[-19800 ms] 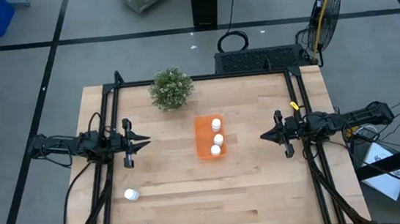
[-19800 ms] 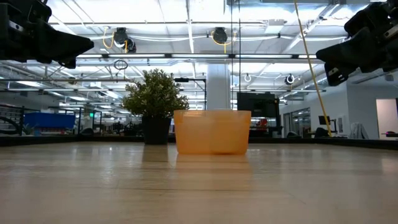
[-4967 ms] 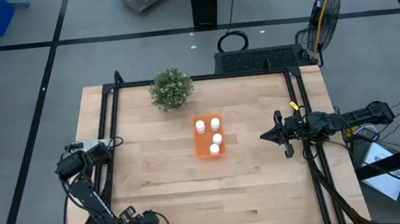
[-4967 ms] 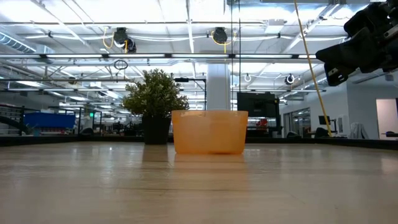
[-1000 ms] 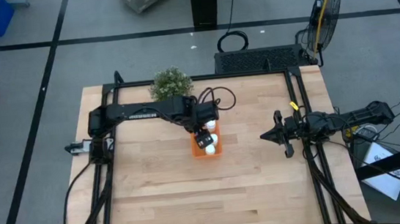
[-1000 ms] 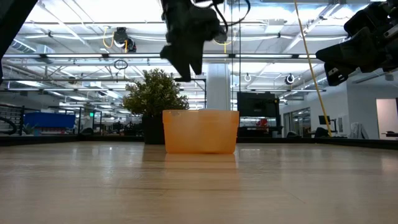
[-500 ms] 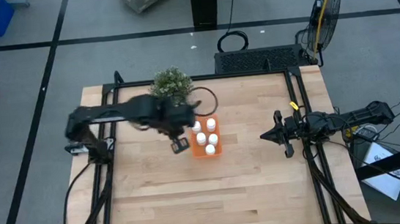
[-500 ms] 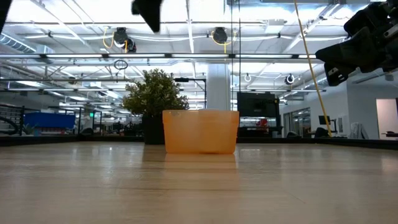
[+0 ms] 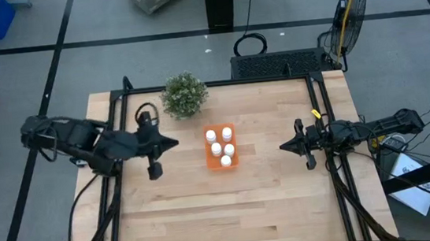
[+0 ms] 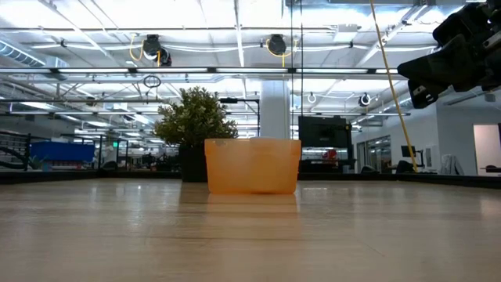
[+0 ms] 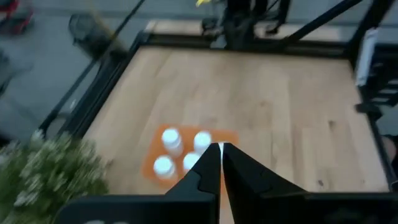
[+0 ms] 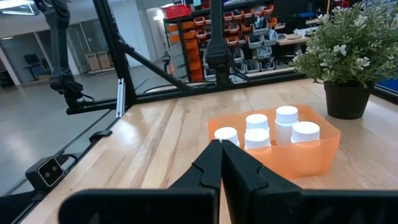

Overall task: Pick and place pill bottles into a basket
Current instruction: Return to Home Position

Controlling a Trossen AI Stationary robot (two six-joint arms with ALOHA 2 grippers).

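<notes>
Five pill bottles (image 9: 216,148) stand upright, bunched inside basket (image 9: 209,162) at mid-desk, near plant (image 9: 184,95). Job looks finished. That is likely why both arms hang back at sides.

- Left tool (image 9: 174,143): beside basket, apart from it, fingers pinched narrow, empty.
- Right tool (image 9: 282,147): well apart on other side, likewise pinched, empty.
- Bottles: smooth white plastic cylinders, round caps.
- Basket: orange, translucent, thin-walled, rounded corners.
- Desk (image 9: 208,216): pale wood planks.

pill bottles (image 9: 216,148) in basket (image 9: 211,165), table (image 9: 270,202) centre; plant (image 9: 184,94) behind-left; left tool (image 9: 174,142), right tool (image 9: 282,147) either side.
</notes>
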